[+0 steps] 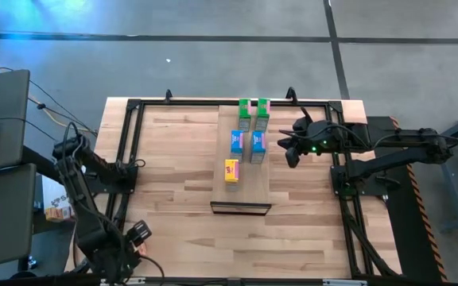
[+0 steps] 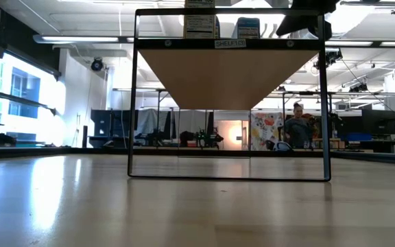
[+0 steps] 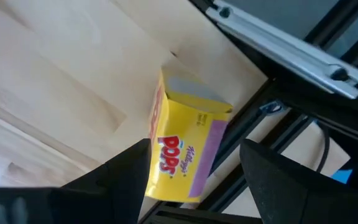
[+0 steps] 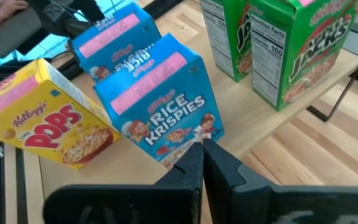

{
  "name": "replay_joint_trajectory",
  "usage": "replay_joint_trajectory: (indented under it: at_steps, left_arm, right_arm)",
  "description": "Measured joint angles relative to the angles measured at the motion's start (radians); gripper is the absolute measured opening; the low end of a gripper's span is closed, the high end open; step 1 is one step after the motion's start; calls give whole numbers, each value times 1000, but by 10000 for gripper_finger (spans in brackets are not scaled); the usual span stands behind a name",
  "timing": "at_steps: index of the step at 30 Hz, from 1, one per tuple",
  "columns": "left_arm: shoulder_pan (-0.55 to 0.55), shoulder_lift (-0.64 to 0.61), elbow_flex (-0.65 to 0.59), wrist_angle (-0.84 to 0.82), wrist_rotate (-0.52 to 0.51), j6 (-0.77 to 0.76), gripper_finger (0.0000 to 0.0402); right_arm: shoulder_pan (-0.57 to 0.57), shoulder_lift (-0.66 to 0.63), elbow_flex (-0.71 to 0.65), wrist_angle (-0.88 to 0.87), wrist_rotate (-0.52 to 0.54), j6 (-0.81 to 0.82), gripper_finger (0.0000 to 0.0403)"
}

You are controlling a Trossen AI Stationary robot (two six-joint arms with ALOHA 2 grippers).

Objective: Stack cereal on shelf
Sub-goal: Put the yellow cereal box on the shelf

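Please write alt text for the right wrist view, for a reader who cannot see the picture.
The right gripper, its dark jaws closed together, points at the nearer of two blue Rice Krispies boxes standing on the pale wood shelf. A yellow Corn Pops box stands on one side of them and two green Apple Jacks boxes on the other.

5 boxes [image 1: 236, 142] run from shelf back to near front, apparently.

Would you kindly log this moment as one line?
shelf: five boxes | left tool: open above yellow box | right tool: shut, beside blue box
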Motion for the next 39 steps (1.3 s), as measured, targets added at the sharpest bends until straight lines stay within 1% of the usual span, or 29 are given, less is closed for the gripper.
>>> replay_joint_trajectory:
  at_steps: [6, 11, 17, 21, 24, 28, 31, 33, 36, 39]
  left_arm:
    - [0, 55, 0, -37, 5, 2, 239]
    - [0, 85, -3, -37, -9, 2, 239]
    - [0, 92, -73, -19, -12, 0, 239]
    - [5, 91, -97, 3, -25, 2, 238]
    - [11, 90, -108, 48, -31, 8, 226]
    - [22, 87, -110, 62, -57, 8, 187]
    - [43, 68, -105, 56, -56, -10, 156]
    - [65, 43, -95, 51, -55, -26, 140]
    - [104, -15, -61, 21, -42, -27, 130]
    - [149, -79, -1, -9, -32, -26, 130]
  right_arm:
    - [0, 0, 0, -22, -1, 0, 0]
    - [0, 0, 0, -24, -2, -16, 0]
    - [0, 0, 0, -25, -3, -16, 0]
    - [0, 0, 0, -25, -22, -16, 0]
    - [0, 0, 0, -25, -27, -15, 0]
    - [0, 0, 0, -24, -32, -8, 0]
    - [0, 0, 0, -13, -58, -8, 0]
    - [0, 0, 0, 18, -95, -7, 0]
    - [0, -3, 0, 71, -192, -6, 0]
    - [0, -5, 19, 75, -270, 21, 0]
